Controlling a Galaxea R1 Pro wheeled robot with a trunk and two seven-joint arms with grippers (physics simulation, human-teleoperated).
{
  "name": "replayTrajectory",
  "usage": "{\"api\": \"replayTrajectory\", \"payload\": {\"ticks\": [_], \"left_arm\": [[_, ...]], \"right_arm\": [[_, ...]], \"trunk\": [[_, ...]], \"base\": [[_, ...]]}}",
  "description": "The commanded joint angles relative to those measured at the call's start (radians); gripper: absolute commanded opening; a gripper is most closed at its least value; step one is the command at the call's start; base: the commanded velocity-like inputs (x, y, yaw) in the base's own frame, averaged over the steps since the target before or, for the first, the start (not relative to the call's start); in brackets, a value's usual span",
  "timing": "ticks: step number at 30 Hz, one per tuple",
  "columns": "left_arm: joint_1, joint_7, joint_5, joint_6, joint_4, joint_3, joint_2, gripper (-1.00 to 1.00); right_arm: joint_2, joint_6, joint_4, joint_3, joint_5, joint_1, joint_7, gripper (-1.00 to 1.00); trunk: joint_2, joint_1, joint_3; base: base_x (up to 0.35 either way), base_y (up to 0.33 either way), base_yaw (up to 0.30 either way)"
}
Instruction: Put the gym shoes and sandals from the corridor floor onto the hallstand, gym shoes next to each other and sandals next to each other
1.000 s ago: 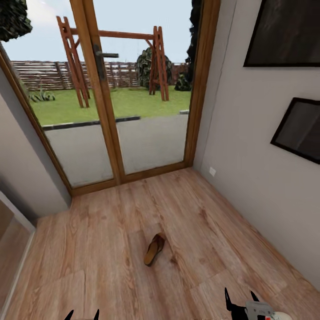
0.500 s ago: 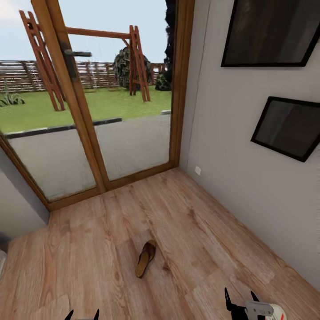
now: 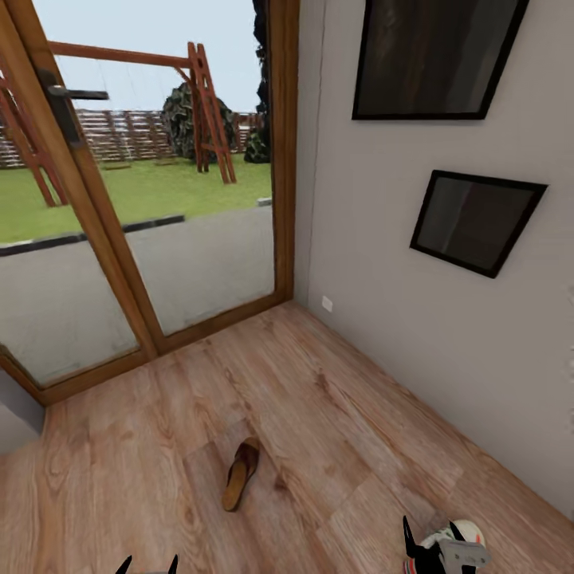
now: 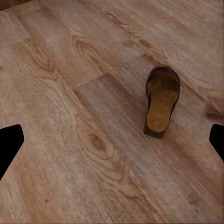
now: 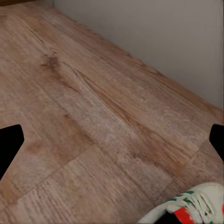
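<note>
1. At the far left of your head view, a wood-framed glass door point(image 3: 119, 239) fills the upper half of the frame, with a dark handle point(image 3: 68, 94) near its top left. Through the glass you see grass, a paved strip and a wooden swing frame point(image 3: 203, 112).
2. At the bottom left edge of the head view, the two dark tips of your left gripper point(image 3: 148, 566) poke into frame with a gap between them. The left wrist view shows its fingers point(image 4: 10, 144) spread wide at the two side edges, holding nothing.
3. One brown sandal point(image 3: 240, 473) lies flat on the corridor floor point(image 3: 159, 414), lower centre-left of the head view, tan footbed up. In the left wrist view it sits right of centre point(image 4: 161, 100), alone on the planks, well clear of both fingers.
4. Right of centre, a grey wall point(image 3: 383, 319) runs down toward the lower right. It carries two dark framed pictures, a large one point(image 3: 434, 56) at the top and a smaller one point(image 3: 474, 219) below it, and a small white socket point(image 3: 327, 304) near the floor.
5. At the bottom right of the head view, your right gripper point(image 3: 430, 538) shows its dark fingers apart, empty. A white gym shoe point(image 3: 462, 536) with red patches lies on the floor just beside it. The right wrist view shows that shoe point(image 5: 191, 210) at its lower right corner, with green stripes.
</note>
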Motion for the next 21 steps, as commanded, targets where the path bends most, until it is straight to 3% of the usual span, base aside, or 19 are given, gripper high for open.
{"api": "replayTrajectory", "payload": {"ticks": [1, 7, 21], "left_arm": [[0.000, -0.008, -0.004, -0.002, 0.000, 0.009, -0.001, 1.00], [0.000, -0.008, -0.004, -0.002, 0.000, 0.009, -0.001, 1.00], [0.000, -0.008, -0.004, -0.002, 0.000, 0.009, -0.001, 1.00]], "right_arm": [[0.000, -0.003, 0.000, -0.009, 0.002, -0.001, 0.009, 1.00], [0.000, -0.003, 0.001, -0.009, 0.002, -0.001, 0.009, 1.00], [0.000, -0.003, 0.000, -0.009, 0.002, -0.001, 0.009, 1.00]], "trunk": [[0.000, 0.000, -0.001], [0.000, 0.000, -0.001], [0.000, 0.000, -0.001]], "base": [[0.173, 0.152, -0.263], [0.221, 0.205, -0.184], [0.276, 0.182, -0.017]]}}
